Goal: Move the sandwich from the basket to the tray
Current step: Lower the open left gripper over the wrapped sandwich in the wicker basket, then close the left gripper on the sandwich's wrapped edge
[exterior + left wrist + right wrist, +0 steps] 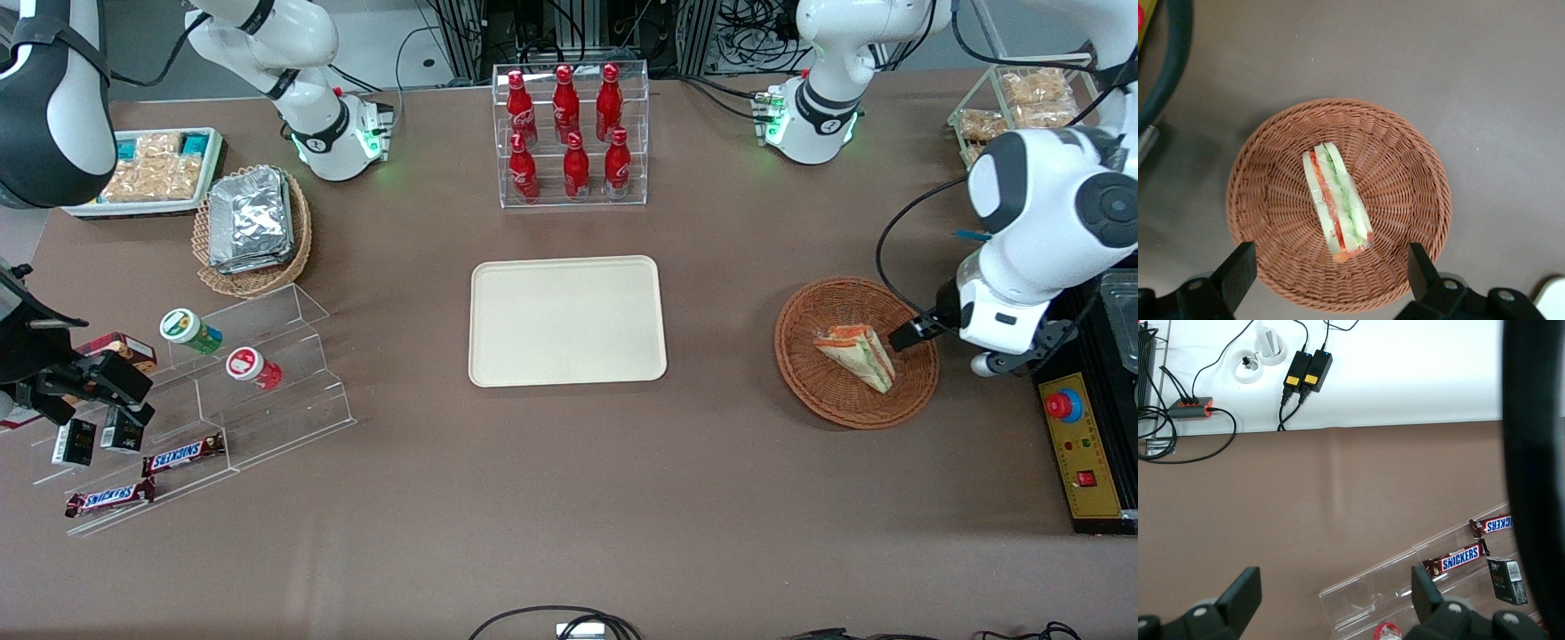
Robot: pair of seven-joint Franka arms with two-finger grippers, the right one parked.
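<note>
Over sandwich (1337, 203): gripper (1330, 273), jaws wide, empty.

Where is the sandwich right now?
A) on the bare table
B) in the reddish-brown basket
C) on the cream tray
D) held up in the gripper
B: the sandwich lies in the basket, with the open gripper hovering above it, and the tray holds nothing.
</note>
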